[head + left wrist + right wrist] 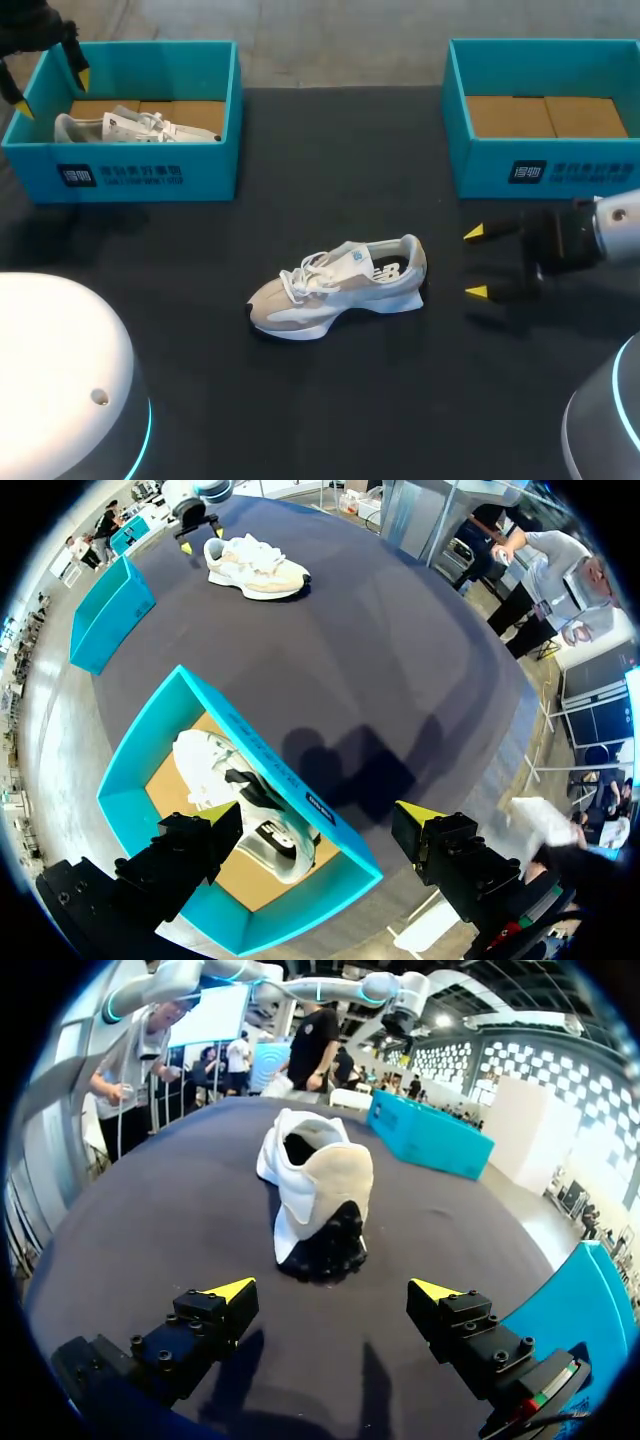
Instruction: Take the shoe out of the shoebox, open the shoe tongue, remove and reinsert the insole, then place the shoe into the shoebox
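A beige and white sneaker (340, 288) lies on its sole mid-table, toe to the left. Its heel faces my right gripper (476, 262), which stands open just to its right, tilted down toward the table. In the right wrist view the sneaker (315, 1185) sits a short way ahead of the open right gripper (335, 1290), untouched. A second sneaker (135, 127) lies in the left teal shoebox (200, 165). My left gripper (52, 90) hangs open above that shoebox's far left corner. From the left wrist, the open left gripper (320, 830) looks down on the boxed sneaker (235, 800).
A second teal shoebox (480, 165) stands at the back right with only cardboard inside. The black tabletop (330, 180) stretches between the two boxes. My arms' white bases fill the near left and near right corners.
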Motion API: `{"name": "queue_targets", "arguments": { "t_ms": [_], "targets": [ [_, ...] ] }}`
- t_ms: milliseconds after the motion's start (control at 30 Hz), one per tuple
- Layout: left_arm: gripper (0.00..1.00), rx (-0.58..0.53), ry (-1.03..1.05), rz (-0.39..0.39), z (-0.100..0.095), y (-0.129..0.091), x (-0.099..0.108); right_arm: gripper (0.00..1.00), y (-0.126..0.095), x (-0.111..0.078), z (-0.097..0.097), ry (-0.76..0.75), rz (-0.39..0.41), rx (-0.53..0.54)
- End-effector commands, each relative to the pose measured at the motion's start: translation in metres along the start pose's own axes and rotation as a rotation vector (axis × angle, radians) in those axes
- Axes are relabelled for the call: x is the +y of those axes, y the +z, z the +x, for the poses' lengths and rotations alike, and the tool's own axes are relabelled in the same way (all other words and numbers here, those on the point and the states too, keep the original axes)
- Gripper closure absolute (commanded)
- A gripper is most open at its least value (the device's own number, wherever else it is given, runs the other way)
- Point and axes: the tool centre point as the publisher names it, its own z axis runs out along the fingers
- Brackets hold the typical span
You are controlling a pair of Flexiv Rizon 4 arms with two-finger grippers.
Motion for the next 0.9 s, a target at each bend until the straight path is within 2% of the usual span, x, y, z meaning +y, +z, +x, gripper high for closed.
{"name": "queue_targets", "arguments": {
  "t_ms": [33, 333, 667, 900],
  "targets": [
    [0.00, 0.000, 0.000, -0.003, 0.001, 0.000, -0.001, 0.00, 0.007, -0.004, -0.007, 0.002, -0.014, -0.001],
    [0.00, 0.000, 0.000, -0.003, 0.001, 0.000, -0.001, 0.00, 0.014, 0.004, -0.007, -0.006, -0.021, 0.013],
    [0.00, 0.000, 0.000, -0.003, 0.001, 0.000, -0.001, 0.00, 0.035, 0.021, -0.010, -0.024, -0.053, 0.103],
    [0.00, 0.000, 0.000, -0.003, 0.001, 0.000, -0.001, 0.00, 0.047, 0.021, -0.013, -0.032, -0.066, 0.157]
  ]
}}
